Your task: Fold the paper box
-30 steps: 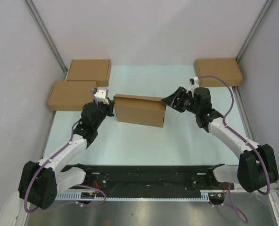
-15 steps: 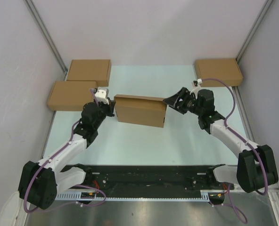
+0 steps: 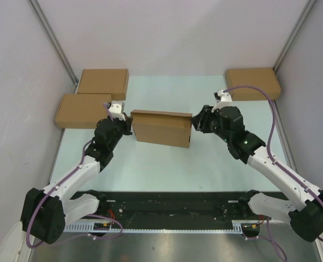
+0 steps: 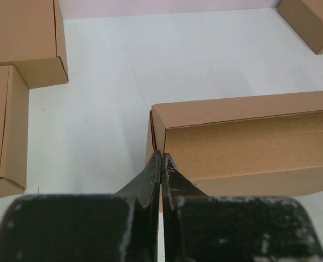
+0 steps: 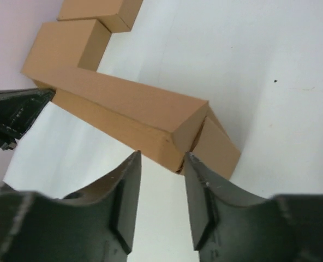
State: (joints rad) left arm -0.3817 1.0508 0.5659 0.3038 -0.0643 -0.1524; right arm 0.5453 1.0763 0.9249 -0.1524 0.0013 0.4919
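Both arms in on the paper box (image 3: 161, 130), standing mid-table (image 3: 167, 164) between them!
Left arm slants up from its base, elbow bent. The left gripper (image 4: 161, 155) is pressed fully together, tips touching the box's left end corner. Over on the right, the arm stretches long toward the box; the right gripper (image 5: 161, 159) has its fingers apart, the box's right end corner just at their tips.

paper box (image 3: 161, 129): plain brown corrugated cardboard, folded up into a shallow rectangular shape; stands on one long side mid-bench (image 3: 167, 164); long axis left-right, slightly skewed; right end flap ajar
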